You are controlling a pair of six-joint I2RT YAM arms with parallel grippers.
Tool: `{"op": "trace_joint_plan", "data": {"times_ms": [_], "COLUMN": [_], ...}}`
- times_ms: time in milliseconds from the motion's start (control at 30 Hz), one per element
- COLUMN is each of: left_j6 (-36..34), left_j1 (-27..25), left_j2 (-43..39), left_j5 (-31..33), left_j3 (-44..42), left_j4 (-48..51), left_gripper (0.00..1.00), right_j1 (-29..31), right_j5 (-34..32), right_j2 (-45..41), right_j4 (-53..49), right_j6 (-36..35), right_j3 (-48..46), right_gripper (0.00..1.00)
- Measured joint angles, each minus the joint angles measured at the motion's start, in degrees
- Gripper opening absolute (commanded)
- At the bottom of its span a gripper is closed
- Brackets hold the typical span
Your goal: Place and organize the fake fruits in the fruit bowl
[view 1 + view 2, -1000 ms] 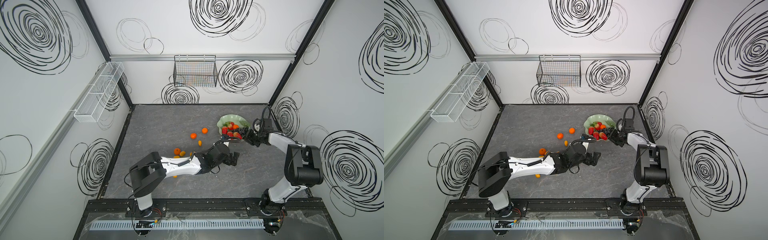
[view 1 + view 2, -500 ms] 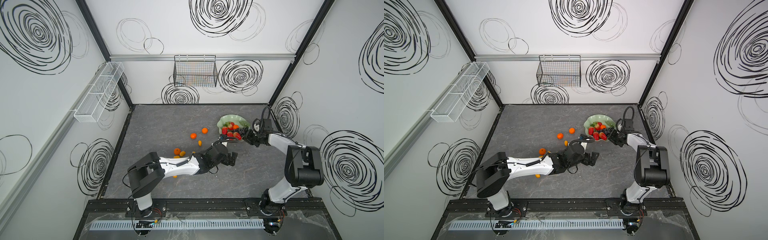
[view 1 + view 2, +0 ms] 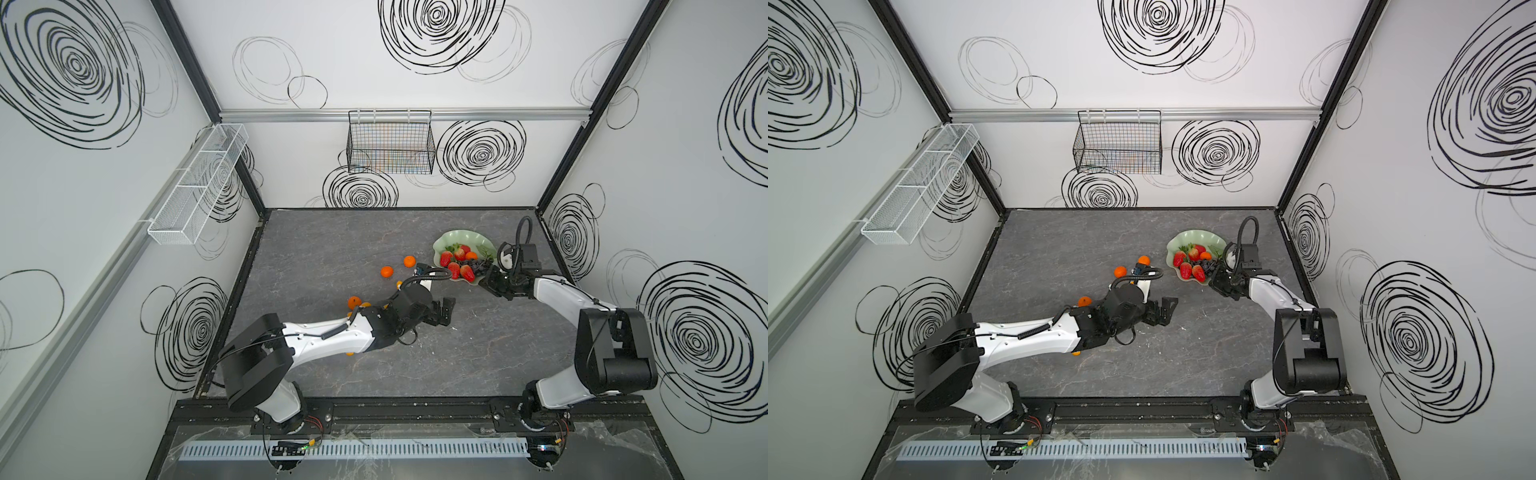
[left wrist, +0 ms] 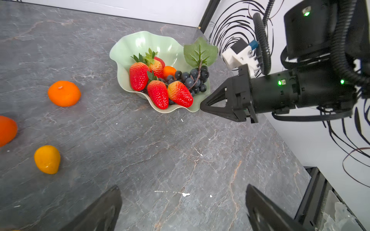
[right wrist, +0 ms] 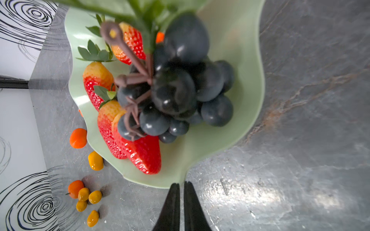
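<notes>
The right gripper point(image 5: 181, 186), its jaws almost together, pinches the near rim of the fruit bowl point(image 5: 240, 50), with strawberries point(image 5: 140, 154) and the grape bunch point(image 5: 176, 90) heaped just beyond its fingertips. The left gripper point(image 4: 183, 187) hangs wide open and empty over the table point(image 4: 160, 150). The fruit bowl sits ahead of it, and a tangerine point(image 4: 64, 93) and a kumquat point(image 4: 47, 159) lie loose ahead to its left.

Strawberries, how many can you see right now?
5 strawberries, all in the fruit bowl: three farther in, two at its rim beside the grape bunch. More may be hidden.
</notes>
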State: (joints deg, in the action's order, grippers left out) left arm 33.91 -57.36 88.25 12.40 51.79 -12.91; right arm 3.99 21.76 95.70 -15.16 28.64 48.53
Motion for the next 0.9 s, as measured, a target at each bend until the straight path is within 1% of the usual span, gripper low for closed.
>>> {"op": "trace_joint_plan", "data": {"times_ms": [133,333,533,900], "left_j6": [0.2,0.2,-0.1,-1.0], "left_j1": [0.5,0.6,0.2,-0.4], "left_j2": [-1.0,-1.2,-0.9,7.6], "left_j5": [0.4,0.5,0.6,-0.6], "left_j3": [-1.6,-2.0,-1.2,7.1], "left_j4": [0.1,0.1,1.1,1.8], "left_gripper": [0.99,0.99,0.99,0.99], "right_j1": [1.0,1.1,0.5,-0.6], "right_j5": [-0.2,-1.0,-1.8,-2.1], "right_j2": [0.0,-0.9,-4.3,-1.5], "right_j4": [0.0,0.6,1.3,1.8], "right_j6": [0.0,0.5,1.5,2.2], "right_j3": [-1.1,-1.5,-2.1,-0.3], "right_gripper": [0.12,0.22,0.23,0.24]}}
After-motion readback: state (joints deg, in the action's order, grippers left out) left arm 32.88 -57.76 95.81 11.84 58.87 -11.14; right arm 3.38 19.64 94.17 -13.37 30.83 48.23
